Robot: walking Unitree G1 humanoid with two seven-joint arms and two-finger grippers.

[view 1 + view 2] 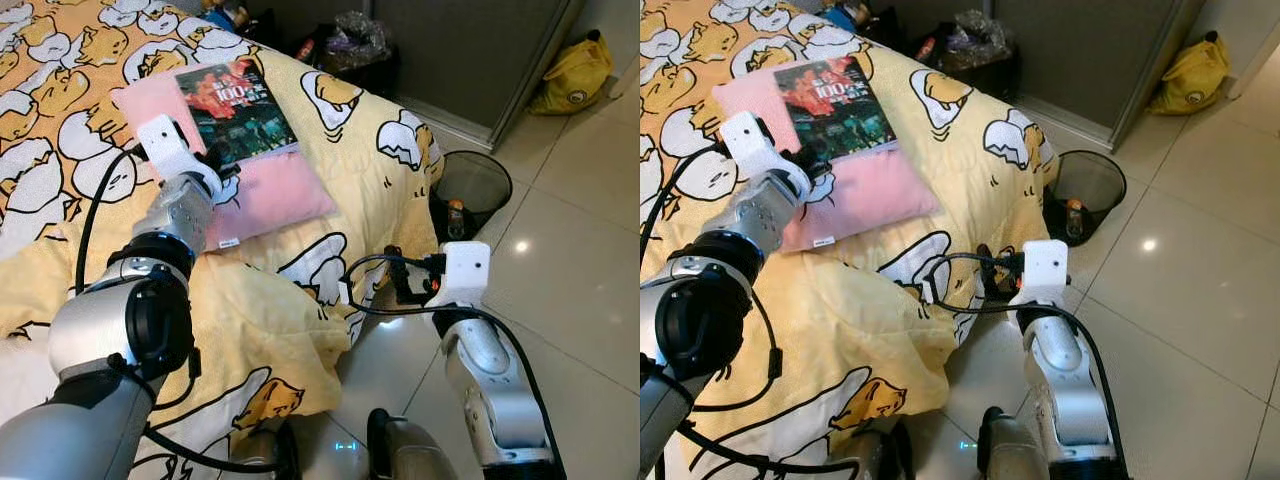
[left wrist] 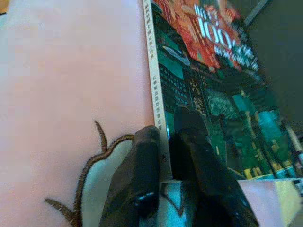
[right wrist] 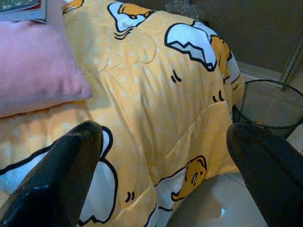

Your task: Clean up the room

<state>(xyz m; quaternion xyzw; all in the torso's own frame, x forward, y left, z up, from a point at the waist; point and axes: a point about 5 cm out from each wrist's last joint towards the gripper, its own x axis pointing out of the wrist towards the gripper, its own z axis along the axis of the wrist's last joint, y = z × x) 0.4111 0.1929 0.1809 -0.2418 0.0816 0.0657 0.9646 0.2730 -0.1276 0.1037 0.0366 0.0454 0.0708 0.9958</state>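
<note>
A bed with a yellow quilt (image 1: 300, 300) printed with egg cartoons takes the left of the scene; pale floor tiles (image 1: 580, 270) lie to its right, running to a dark sliding door at the back. The quilt's edge hangs over the bed corner down toward the tiles. On the quilt lies a pink pillow (image 1: 270, 195), and on the pillow a book (image 1: 235, 110) with a red and green cover, its near edge across the middle of the pillow.

The left gripper (image 2: 165, 161) is at the book's near corner, its jaws pressed onto the spine edge, one finger (image 2: 137, 184) on the pillow side, the other on the cover.

The right gripper (image 3: 165, 175) hovers beside the bed's hanging edge above the tiles, jaws spread wide with nothing between them.

A black mesh bin (image 1: 470, 190) stands on the floor just beside the bed corner, with a bottle inside. A yellow bag (image 1: 572, 75) leans near the far wall, well apart from the bin. Dark bags (image 1: 350, 45) sit behind the bed.
</note>
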